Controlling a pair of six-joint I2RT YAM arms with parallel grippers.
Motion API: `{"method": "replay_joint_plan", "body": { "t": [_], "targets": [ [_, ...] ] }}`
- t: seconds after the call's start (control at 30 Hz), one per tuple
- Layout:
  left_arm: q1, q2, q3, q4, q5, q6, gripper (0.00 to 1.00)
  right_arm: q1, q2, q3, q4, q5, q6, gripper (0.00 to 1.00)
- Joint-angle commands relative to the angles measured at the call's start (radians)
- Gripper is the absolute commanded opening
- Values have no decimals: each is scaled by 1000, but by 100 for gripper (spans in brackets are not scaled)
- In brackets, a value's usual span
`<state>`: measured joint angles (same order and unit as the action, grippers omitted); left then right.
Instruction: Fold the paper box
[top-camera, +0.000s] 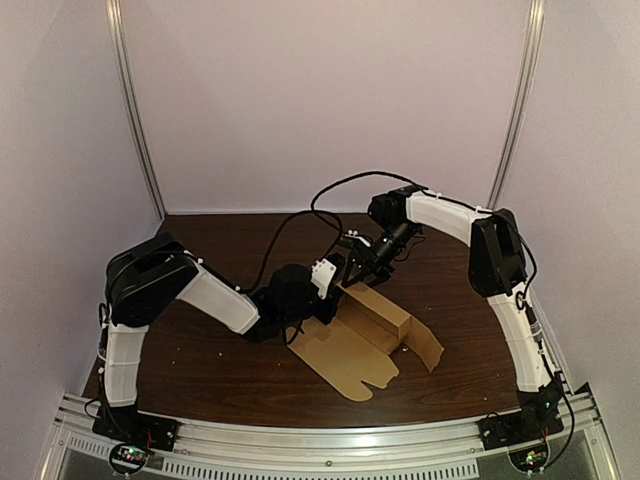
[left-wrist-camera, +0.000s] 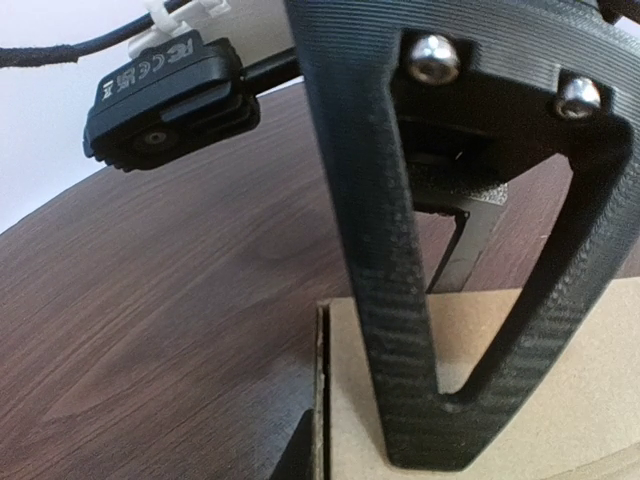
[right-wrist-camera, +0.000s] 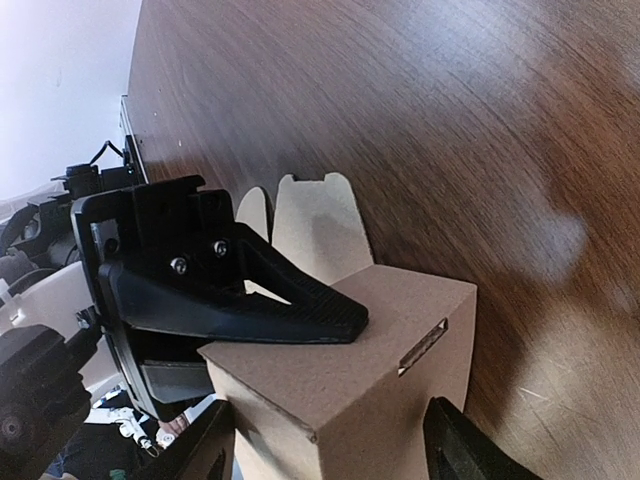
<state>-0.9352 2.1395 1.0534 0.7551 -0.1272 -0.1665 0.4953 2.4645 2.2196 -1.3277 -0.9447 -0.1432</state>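
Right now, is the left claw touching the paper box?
Touching. Right wrist view: a finger of the left claw lies flat on the paper box, no gap.

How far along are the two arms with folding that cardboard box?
Partway. Done: one section of the paper box already stands as a squared shell. In hand: a finger of the left gripper rests on its top while the right gripper straddles it. To do: flaps lie flat on the table, and the slot is empty.

Dark wooden table (top-camera: 200, 365), white walls (top-camera: 330, 100)
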Motion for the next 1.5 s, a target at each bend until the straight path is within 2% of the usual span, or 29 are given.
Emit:
{"method": "replay_joint_plan", "body": {
  "t": [0.0, 0.27, 0.43, 0.53, 0.67, 0.8, 0.93, 1.07, 1.17, 1.33, 1.47],
  "targets": [
    [2, 10, -3, 28, 6, 14, 10, 5, 30, 0, 5, 61, 14, 65],
    [2, -35, -10, -22, 4, 29, 7, -19, -75, 56, -90, -20, -65, 67],
    [1, -129, 9, -223, -21, 39, 5, -83, -246, 0, -156, 2, -156, 69],
    [1, -181, -17, -272, -57, 31, 4, -134, -364, -131, -143, 48, -212, 69],
    [1, -229, -90, -259, -191, -13, 0, -190, -524, -402, -3, 171, -236, 68],
    [2, -269, -170, -253, -383, -131, 0, -198, -671, -641, 125, 330, -248, 67],
    [1, -295, -208, -289, -479, -253, 0, -199, -788, -826, 234, 405, -222, 67],
    [1, -312, -220, -337, -446, -277, 26, -199, -846, -941, 336, 455, -220, 67],
    [0, -405, -276, -413, -412, -278, 38, -198, -859, -984, 378, 490, -247, 66],
    [1, -649, -379, -616, -321, -226, 46, -197, -860, -1019, 436, 563, -290, 64],
    [0, -818, -362, -815, -182, -151, 47, -186, -841, -1019, 451, 600, -316, 61]
  ]
}}
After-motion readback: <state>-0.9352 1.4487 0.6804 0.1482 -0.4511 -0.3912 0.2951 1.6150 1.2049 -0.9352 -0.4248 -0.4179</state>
